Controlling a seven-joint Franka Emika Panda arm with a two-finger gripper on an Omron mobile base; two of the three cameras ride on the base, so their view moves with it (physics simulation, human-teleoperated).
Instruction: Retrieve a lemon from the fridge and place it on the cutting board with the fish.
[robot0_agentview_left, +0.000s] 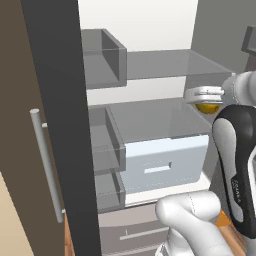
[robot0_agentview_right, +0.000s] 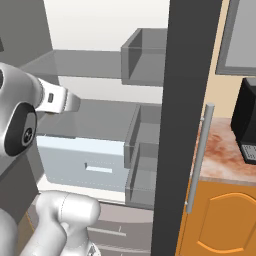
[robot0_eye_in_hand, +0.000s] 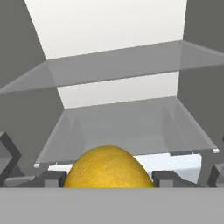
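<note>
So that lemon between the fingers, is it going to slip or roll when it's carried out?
The lemon looks round and smooth, so it may well squirm between the narrow fingertips. It looks firm, so it probably won't squash. Set on the glass shelf or any flat surface, it would likely roll.
</note>
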